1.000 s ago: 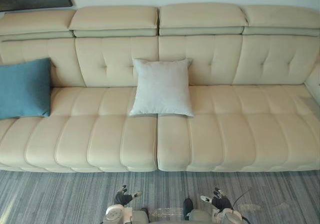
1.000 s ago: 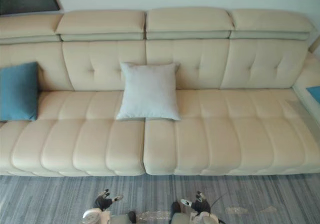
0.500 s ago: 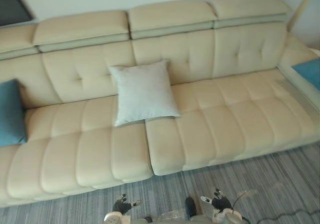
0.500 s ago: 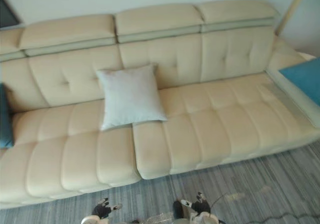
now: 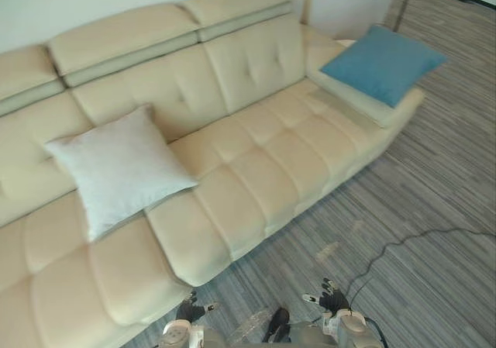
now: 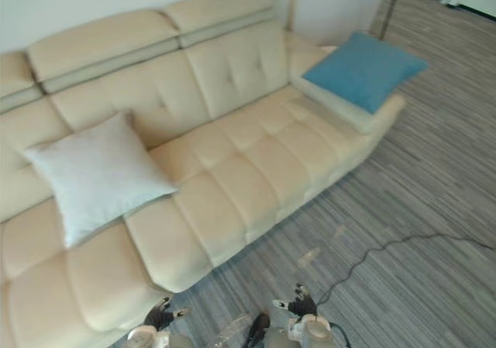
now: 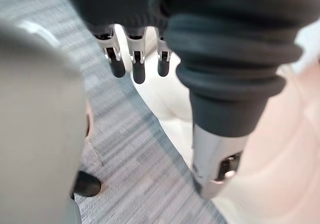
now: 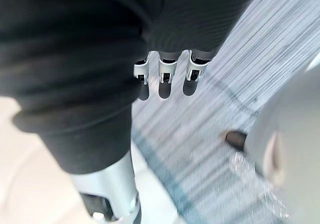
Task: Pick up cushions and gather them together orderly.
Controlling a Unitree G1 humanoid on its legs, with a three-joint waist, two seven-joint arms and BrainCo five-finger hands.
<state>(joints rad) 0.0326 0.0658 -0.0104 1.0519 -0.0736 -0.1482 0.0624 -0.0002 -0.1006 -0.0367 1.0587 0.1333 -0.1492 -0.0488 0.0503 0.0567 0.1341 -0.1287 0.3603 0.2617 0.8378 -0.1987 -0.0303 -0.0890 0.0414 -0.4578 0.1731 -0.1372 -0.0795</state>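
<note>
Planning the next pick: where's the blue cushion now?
The blue cushion lies upper right in the eye views, on the right end of the sofa, far from the white cushion at left.

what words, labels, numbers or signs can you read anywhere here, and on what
None: there is no text to read in these pictures.
The white cushion, the blue cushion, the sofa and the striped floor are all plain, with no label, number or sign visible.

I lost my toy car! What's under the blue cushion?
The blue cushion lies on the sofa's cream end pad. Anything squeezed between them is covered.
</note>
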